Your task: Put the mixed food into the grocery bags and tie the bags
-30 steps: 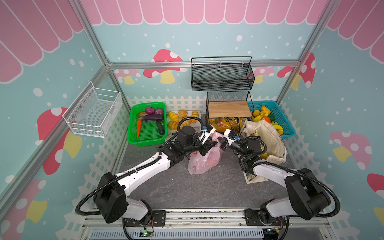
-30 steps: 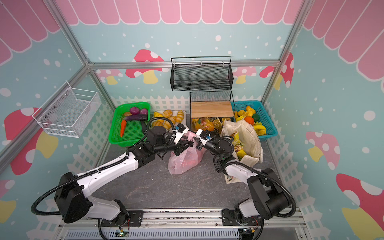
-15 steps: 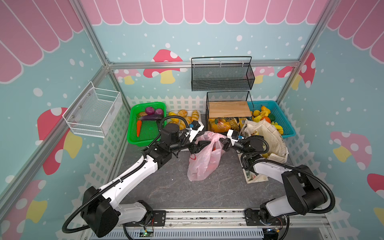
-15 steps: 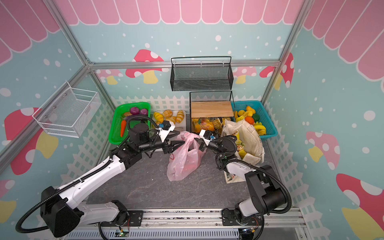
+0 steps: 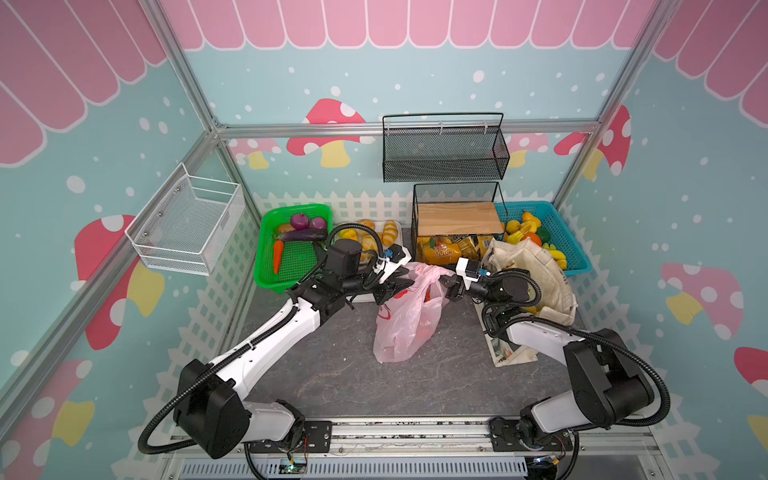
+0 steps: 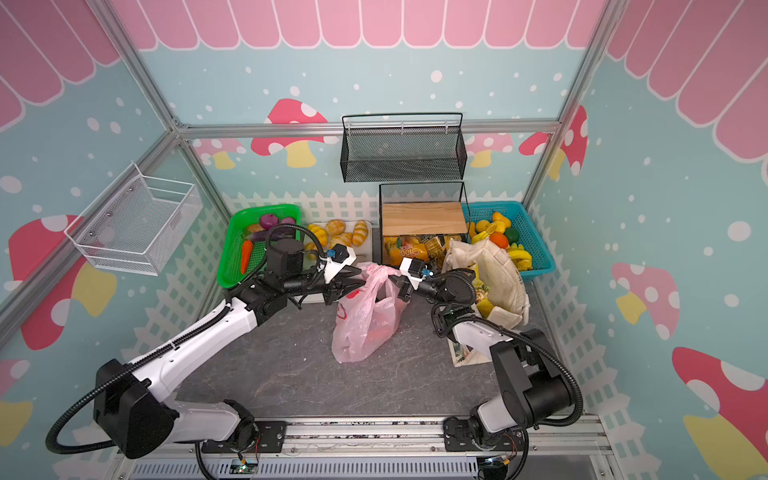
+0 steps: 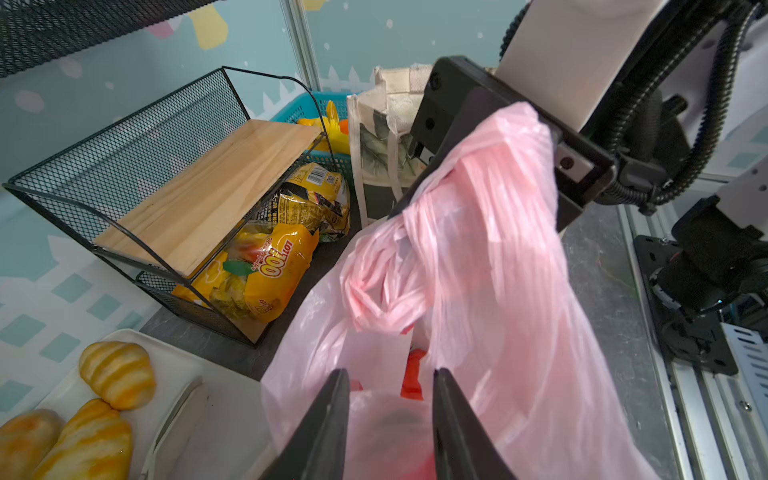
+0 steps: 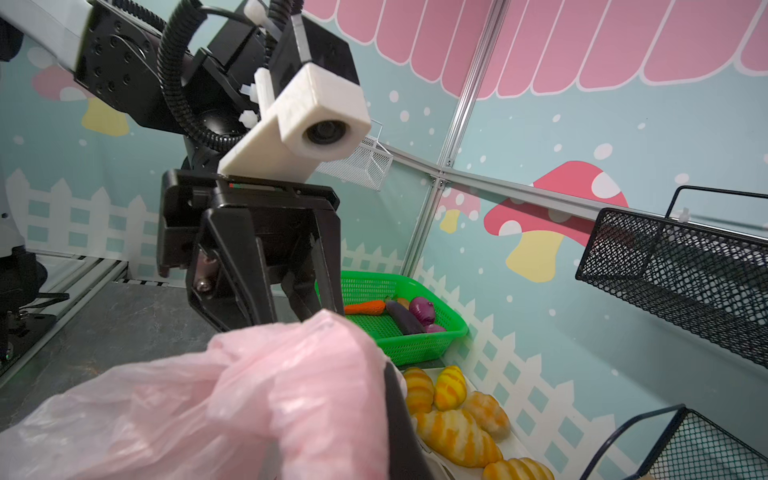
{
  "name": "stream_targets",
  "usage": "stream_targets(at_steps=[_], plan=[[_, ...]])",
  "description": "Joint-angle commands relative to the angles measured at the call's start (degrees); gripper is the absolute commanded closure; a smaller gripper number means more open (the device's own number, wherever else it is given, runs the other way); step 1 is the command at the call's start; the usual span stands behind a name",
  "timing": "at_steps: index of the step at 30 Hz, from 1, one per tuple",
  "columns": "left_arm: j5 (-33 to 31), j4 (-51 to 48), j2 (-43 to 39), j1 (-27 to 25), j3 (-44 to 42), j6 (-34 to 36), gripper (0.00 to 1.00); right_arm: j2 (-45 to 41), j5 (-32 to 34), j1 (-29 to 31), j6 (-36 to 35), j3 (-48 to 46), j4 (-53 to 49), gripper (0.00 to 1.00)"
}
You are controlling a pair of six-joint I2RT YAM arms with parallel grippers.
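Note:
The pink plastic bag (image 5: 405, 320) (image 6: 361, 324) stands mid-table with its twisted handle pulled up to the right. My right gripper (image 5: 445, 279) (image 6: 398, 279) is shut on that handle; film covers all but one finger (image 8: 397, 419). My left gripper (image 5: 401, 282) (image 7: 388, 374) sits at the bag's left upper side, jaws partly apart with bag film between them. Something red-orange (image 7: 415, 370) shows through the film. The cream canvas tote (image 5: 536, 270) slumps behind the right arm. A carrot (image 5: 277, 257) and an eggplant (image 5: 301, 236) lie in the green basket (image 5: 266, 270). Yellow snack packets (image 5: 440, 251) lie under the wooden shelf.
Striped bread rolls (image 5: 374, 237) lie on a white tray behind the left gripper. A black wire rack with a wooden shelf (image 5: 457, 216) and a blue fruit basket (image 5: 573, 257) stand at the back. A white wire basket (image 5: 187, 224) hangs on the left wall.
The left gripper pulled back to the left with wider jaws, then partly closed them at the bag. The right gripper kept the handle and stayed almost still.

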Motion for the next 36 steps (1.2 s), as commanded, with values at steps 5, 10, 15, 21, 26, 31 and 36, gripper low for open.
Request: stream_targets(at_steps=[5, 10, 15, 21, 26, 31, 36], plan=[[0.1, -3.6, 3.6, 0.1, 5.2, 7.1, 0.65, 0.5, -1.8, -0.3, 1.3, 1.8, 3.6, 1.0], [0.0, -4.1, 5.2, 0.0, 7.4, 9.2, 0.63, 0.5, -1.8, -0.3, 1.5, 1.8, 3.4, 1.0], [2.1, -3.7, 4.9, -1.2, 6.8, 13.7, 0.57, 0.6, -1.9, -0.3, 1.7, 2.1, 3.4, 1.0], [1.1, -1.4, 4.6, -1.7, 6.4, 14.6, 0.54, 0.5, -2.2, -0.3, 1.8, 2.3, 3.3, 1.0], [1.5, 0.5, 3.7, -2.0, 5.7, 14.5, 0.55, 0.5, -2.1, -0.3, 1.6, 2.2, 3.0, 1.0], [2.0, 1.1, 2.8, -2.1, 5.0, 15.0, 0.61, 0.5, -2.0, -0.2, 1.4, 2.2, 2.7, 1.0], [2.1, 1.0, 2.8, -2.1, 5.0, 15.2, 0.7, 0.5, -1.9, -0.3, 1.1, 2.0, 2.4, 1.0]])
